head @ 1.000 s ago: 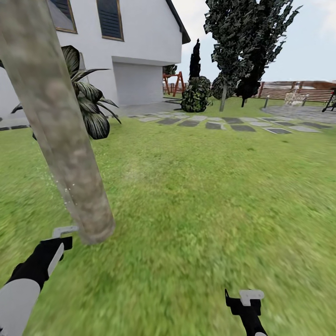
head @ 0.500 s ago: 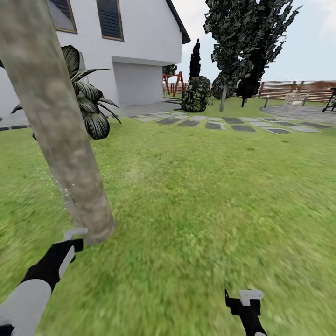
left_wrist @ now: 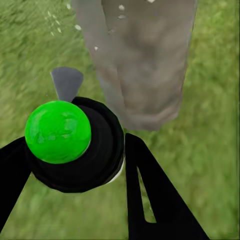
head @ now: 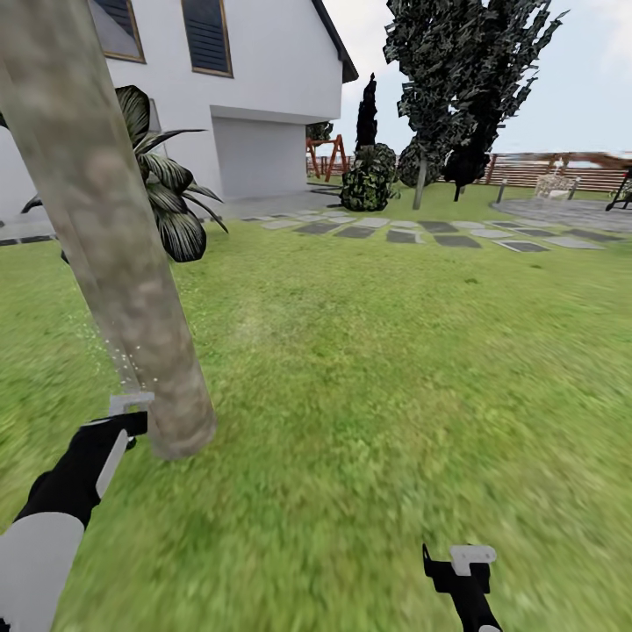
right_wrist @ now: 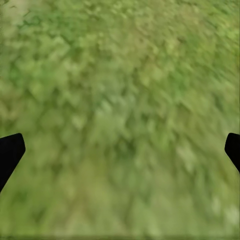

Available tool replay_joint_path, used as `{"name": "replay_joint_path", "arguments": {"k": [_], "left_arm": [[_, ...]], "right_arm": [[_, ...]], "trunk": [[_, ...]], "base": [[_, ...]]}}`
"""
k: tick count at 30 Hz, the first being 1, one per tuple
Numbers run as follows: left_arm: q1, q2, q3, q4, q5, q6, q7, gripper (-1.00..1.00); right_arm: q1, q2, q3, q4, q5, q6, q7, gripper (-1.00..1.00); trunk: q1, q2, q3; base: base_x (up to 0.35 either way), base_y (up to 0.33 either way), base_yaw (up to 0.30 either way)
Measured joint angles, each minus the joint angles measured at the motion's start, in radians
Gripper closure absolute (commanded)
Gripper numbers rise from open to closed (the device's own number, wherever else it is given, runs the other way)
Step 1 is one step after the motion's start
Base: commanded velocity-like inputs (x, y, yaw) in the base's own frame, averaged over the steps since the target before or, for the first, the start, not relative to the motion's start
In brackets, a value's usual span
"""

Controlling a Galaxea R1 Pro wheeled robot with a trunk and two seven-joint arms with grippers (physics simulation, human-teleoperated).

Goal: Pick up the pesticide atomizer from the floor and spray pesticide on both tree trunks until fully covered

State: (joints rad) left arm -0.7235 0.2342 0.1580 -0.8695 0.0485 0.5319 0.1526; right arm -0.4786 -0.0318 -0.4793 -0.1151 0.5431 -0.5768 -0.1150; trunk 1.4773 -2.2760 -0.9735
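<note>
A thick, pale grey-brown tree trunk [head: 105, 228] leans across the left of the head view and meets the lawn just beyond my left arm. My left gripper [head: 112, 432] is shut on the pesticide atomizer [head: 130, 404], right beside the trunk's base. In the left wrist view the atomizer [left_wrist: 58, 131] shows a bright green top, a black collar and a grey nozzle aimed at the trunk [left_wrist: 145, 60]. My left gripper [left_wrist: 75, 167] clasps the collar with black fingers [left_wrist: 150, 195]. White droplets speckle the bark near the nozzle. My right gripper [head: 461, 562] hangs open over bare grass, as the right wrist view [right_wrist: 120, 150] confirms.
A white house [head: 246, 79] stands behind, with a broad-leaved plant [head: 167, 202] next to the trunk. Grey stepping stones [head: 421, 235] cross the lawn. Dark-leaved trees [head: 456, 79], a bush [head: 367, 180] and a slatted fence [head: 544, 168] are far off. Open grass lies to the right.
My left gripper with the atomizer has risen along the trunk's base and shifted slightly left since half a second ago. The right arm has not moved.
</note>
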Motion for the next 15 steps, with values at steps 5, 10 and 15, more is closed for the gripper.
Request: {"name": "replay_joint_path", "arguments": {"k": [5, 10, 15], "left_arm": [[-0.004, 0.000, -0.013, -0.149, -0.008, 0.020, 0.001, 1.00], [-0.008, 0.005, -0.009, -0.320, -0.004, 0.156, 0.001, 1.00], [-0.011, 0.050, -0.016, -0.354, 0.003, 0.221, 0.001, 1.00]], "right_arm": [[0.000, 0.001, 0.001, 0.000, 0.001, 0.000, 0.000, -1.00], [0.000, 0.000, -0.001, -0.001, 0.000, 0.000, 0.000, -1.00], [0.000, 0.000, -0.001, -0.002, 0.000, 0.000, -0.001, -1.00]], "trunk": [[0.000, 0.000, 0.000], [0.000, 0.000, 0.000], [0.000, 0.000, 0.000]], "base": [[-0.209, 0.000, 0.000], [-0.019, 0.000, 0.000], [0.000, -0.001, 0.000]]}}
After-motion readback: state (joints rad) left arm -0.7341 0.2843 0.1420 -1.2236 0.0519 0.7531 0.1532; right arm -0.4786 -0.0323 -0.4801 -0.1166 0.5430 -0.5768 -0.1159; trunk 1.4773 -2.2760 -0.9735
